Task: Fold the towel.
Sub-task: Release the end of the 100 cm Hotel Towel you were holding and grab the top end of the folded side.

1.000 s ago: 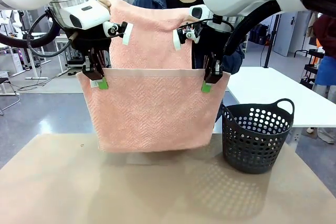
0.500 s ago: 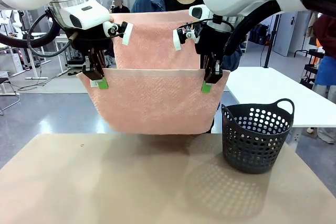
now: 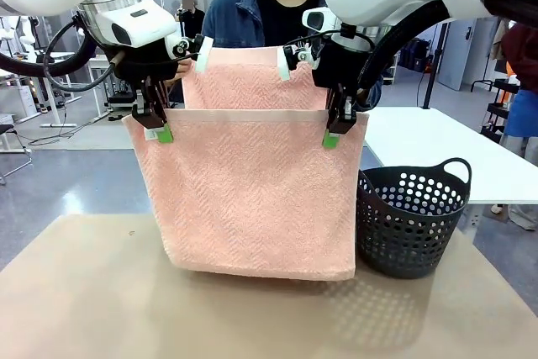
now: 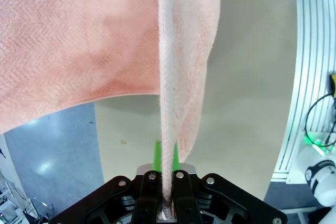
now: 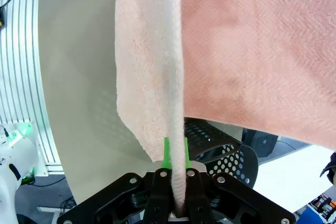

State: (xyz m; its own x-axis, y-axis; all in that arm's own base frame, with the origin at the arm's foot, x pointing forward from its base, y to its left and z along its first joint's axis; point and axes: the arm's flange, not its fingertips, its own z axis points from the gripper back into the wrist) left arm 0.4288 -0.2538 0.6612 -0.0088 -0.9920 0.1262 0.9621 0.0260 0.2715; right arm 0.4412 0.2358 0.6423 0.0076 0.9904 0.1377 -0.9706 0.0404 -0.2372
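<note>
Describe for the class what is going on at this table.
Two robot arms hold a salmon-pink towel up by its top corners: the left gripper is shut on one, the right gripper on the other. The towel hangs low over the table, beside a dark basket. A person stands behind it.

Left fingers (image 3: 154, 108), right fingers (image 3: 338, 113) raised, pinched tight.

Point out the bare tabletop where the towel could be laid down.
Bare tabletop lies in front of and left of the hanging towel. The right side is crowded: the dark basket stands beside the towel's right edge.
</note>
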